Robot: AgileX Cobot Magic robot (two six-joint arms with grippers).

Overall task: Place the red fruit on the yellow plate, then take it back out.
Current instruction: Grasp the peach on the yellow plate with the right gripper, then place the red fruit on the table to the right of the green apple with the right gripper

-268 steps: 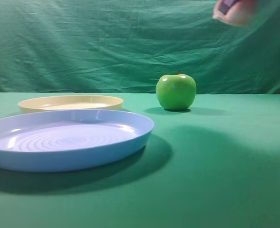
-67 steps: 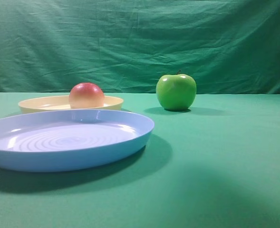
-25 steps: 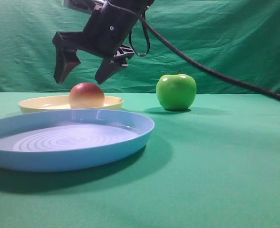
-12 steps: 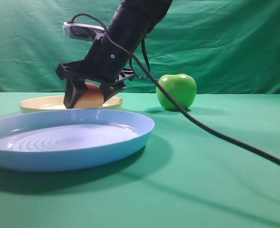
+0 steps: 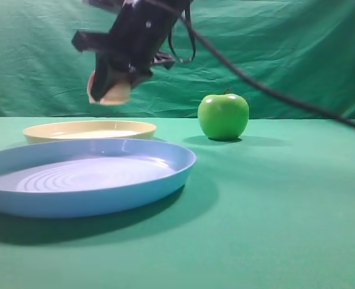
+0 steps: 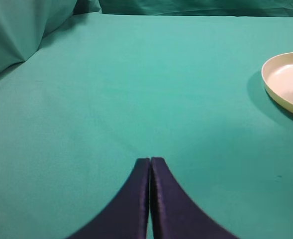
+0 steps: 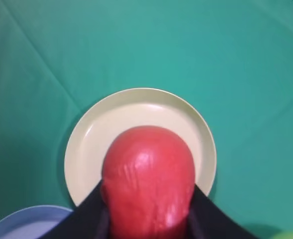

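- Two arms are at work, though only the right one shows from the front; its tool (image 5: 111,84) hangs in the air above the yellow plate (image 5: 90,129), clamped on the red fruit (image 5: 114,90).
- From the front, the fruit is clear of the plate, well above its rim, with its pale underside showing below the dark fingers (image 5: 102,75).
- From the right wrist view, the fruit (image 7: 148,181) fills the middle between the two fingers, which press against its sides, and the plate (image 7: 86,144) lies straight beneath it with nothing on it.
- A black cable (image 5: 273,93) trails from the right arm across to the right edge of the front view.
- The left tool (image 6: 150,199) has its two dark fingers pressed together, holding nothing, low over the green cloth of the desk (image 6: 111,89).
- In that left wrist view, the plate (image 6: 285,82) sits off at the right edge, well apart from the tool.
- A blue plate (image 5: 87,177) with a ringed centre sits nearest the front edge of the desk, just in front of the yellow one.
- A green apple (image 5: 223,116) stands upright toward the back edge, to the right of both plates and apart from them.
- Green cloth (image 5: 285,54) also hangs as a backdrop behind the desk.
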